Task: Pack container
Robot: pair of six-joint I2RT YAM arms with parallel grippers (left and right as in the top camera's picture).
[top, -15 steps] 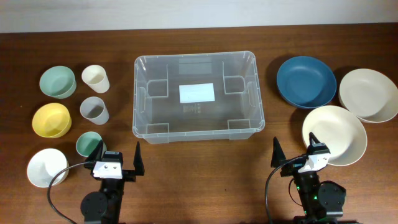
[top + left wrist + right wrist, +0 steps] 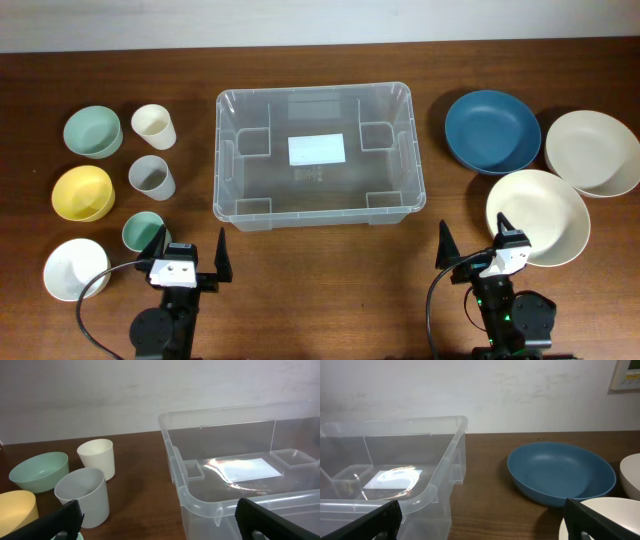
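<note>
Packing has not begun, as far as I can judge. The left pincer (image 2: 190,246) stands with its jaws wide apart, holding nothing. Ahead of it and off to its outer side sit a green bowl (image 2: 93,131), a yellow bowl (image 2: 82,193) and a white bowl (image 2: 75,269). With them are a cream cup (image 2: 154,126), a grey cup (image 2: 152,178) and a teal cup (image 2: 141,230), the last just beside its outer finger.

The container (image 2: 330,185) lies ahead of both pincers and between them, upright, with only a white label on its base.

The right pincer (image 2: 474,236) is likewise spread open and empty. A near cream bowl (image 2: 545,215) sits just by its outer finger, with a blue bowl (image 2: 492,130) and a far cream bowl (image 2: 592,152) beyond. Every piece is left to go in.

The surface (image 2: 320,290) is dark brown wood. Behind it is a pale wall (image 2: 150,390), with the corner of a framed notice (image 2: 626,375) showing.
</note>
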